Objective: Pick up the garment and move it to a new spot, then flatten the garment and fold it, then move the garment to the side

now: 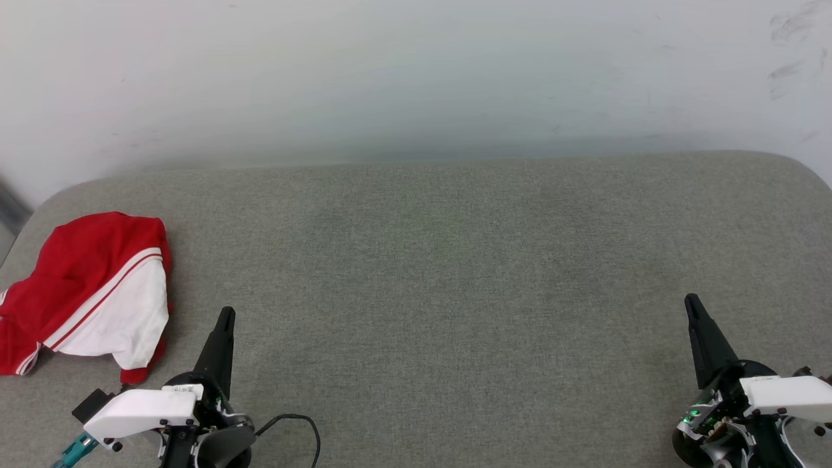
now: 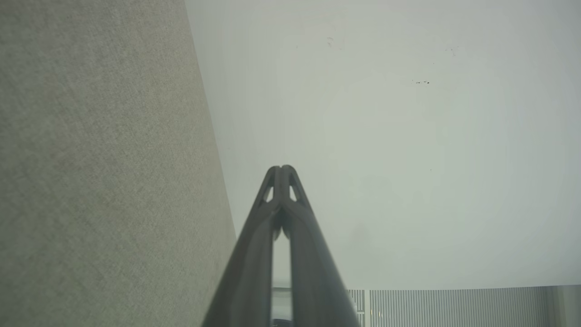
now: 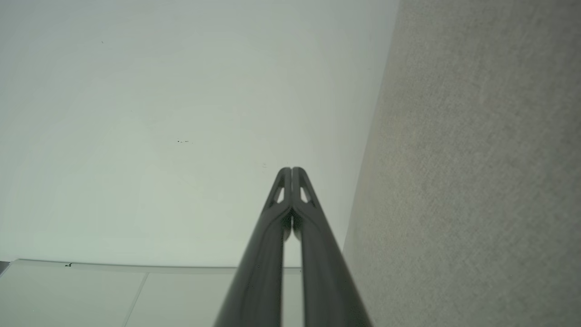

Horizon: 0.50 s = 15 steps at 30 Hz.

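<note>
In the head view, the garment (image 1: 91, 292) is lying in a loose red-and-white heap at the far left of the grey padded surface (image 1: 442, 273), close to that surface's left edge. A white sleeve and its striped trim are facing up, and no lettering or number is showing. The left gripper (image 1: 225, 316) is hovering at the lower left, just beside the heap's right edge but apart from it, its two dark fingers pressed together and holding nothing. The right gripper (image 1: 693, 304) is sitting at the lower right, well apart from the garment, likewise pinched closed and empty. A pale wall (image 1: 416, 78) is rising behind the surface. In the left wrist view, the left gripper (image 2: 281, 170) is pointing along the surface toward the wall, its fingers meeting at the tips with no cloth between them. In the right wrist view, the right gripper (image 3: 291, 170) is showing the same: tips touching, nothing caught. Judging by this, the work is looking either unstarted or finished, and I cannot tell which for certain. The garment is sitting off to the side, as the last step asks, yet it is looking bunched rather than squarely folded. If it is unstarted, then picking up, moving, flattening, folding and setting aside are all remaining.
</note>
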Motion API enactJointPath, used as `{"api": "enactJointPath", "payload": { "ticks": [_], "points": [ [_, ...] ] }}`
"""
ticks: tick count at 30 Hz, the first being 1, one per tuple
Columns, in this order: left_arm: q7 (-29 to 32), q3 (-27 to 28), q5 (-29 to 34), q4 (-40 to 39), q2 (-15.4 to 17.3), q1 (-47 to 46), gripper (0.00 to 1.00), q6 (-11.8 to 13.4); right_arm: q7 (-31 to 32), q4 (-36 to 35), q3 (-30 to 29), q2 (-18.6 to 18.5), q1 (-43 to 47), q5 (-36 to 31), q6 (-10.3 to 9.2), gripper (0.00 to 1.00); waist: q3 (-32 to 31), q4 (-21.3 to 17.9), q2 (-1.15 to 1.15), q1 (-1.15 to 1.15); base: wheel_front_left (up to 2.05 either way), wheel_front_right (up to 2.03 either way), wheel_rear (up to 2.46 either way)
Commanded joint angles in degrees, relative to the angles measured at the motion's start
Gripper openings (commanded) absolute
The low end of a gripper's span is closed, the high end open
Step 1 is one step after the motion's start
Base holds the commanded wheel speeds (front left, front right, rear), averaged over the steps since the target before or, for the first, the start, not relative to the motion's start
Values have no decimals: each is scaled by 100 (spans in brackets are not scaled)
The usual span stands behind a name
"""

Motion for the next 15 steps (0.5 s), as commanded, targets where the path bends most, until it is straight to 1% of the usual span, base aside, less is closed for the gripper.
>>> {"api": "enactJointPath", "payload": {
  "ticks": [1, 15],
  "points": [
    [11, 14, 11, 2, -6, -41, 0, -17, 3, 4, -1, 20, -61, -29, -2, 0, 0, 0, 0, 0, 0, 0, 0],
    [10, 13, 11, 2, -6, -41, 0, -17, 2, 4, 1, 20, -60, -28, -2, 0, 0, 0, 0, 0, 0, 0, 0]
  ]
}}
